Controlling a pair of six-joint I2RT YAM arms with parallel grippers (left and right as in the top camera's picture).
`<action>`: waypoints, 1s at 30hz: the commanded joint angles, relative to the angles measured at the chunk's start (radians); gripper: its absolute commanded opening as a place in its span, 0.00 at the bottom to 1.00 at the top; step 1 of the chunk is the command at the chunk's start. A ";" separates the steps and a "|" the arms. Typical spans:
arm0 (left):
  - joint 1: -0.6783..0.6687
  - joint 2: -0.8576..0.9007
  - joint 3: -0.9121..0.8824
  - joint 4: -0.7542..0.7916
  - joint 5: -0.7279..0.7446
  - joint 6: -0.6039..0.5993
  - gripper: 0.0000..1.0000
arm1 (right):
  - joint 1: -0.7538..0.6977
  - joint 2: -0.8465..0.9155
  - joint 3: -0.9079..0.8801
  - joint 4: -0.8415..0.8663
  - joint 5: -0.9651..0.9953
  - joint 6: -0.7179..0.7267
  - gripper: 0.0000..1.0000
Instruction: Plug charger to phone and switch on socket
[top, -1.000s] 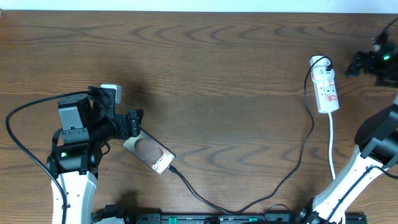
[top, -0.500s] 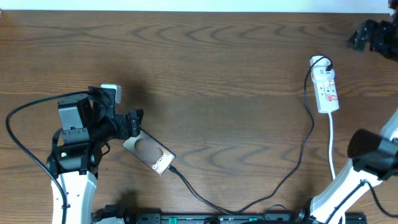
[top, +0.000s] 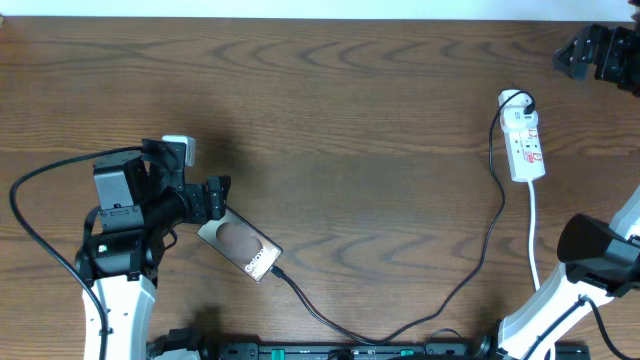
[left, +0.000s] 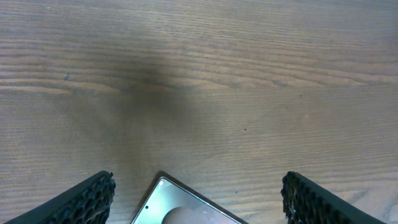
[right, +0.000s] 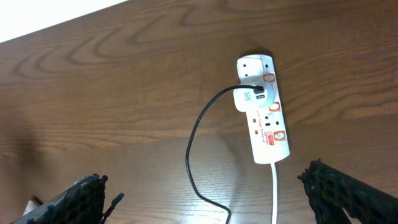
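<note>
While the charger (right: 188, 155) tip looks seated in the phone's (top: 240, 243) end away from the left jaws (too small to confirm), my read is that only the switch is left.

Right gripper (right: 202, 180): jaws spread wide, nothing in them. The socket (right: 267, 124) lies flat on the table (top: 350, 120), ahead of these jaws and well apart from them, nearer the right-hand finger than the left-hand one. Its long axis runs roughly along the jaws' forward direction, slightly skewed. The white cord (right: 274, 193) end is nearest the jaws and the black plug (right: 257, 95) sits toward the far end. The red markings (right: 280, 134) are probably the switches, but I can't tell which one feeds the plug.

Left gripper (left: 198, 183): also wide and empty. The phone lies on the table well below its fingers and touches neither. The phone's long axis is diagonal to the jaws.

The right arm is far nearer the socket; the left is across the table from it. The press likely needs one fingertip brought down onto a red mark near the plug. With jaws this wide, the free finger could snag the charger lead looping off the socket's left side.
</note>
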 joint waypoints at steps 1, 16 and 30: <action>-0.004 0.001 0.015 0.003 0.005 0.016 0.86 | 0.003 0.002 0.003 -0.003 -0.016 0.014 0.99; -0.009 -0.064 0.014 -0.014 -0.006 0.016 0.86 | 0.003 0.002 0.003 -0.003 -0.016 0.014 0.99; -0.193 -0.302 -0.024 -0.152 -0.086 0.017 0.86 | 0.003 0.002 0.003 -0.003 -0.016 0.014 0.99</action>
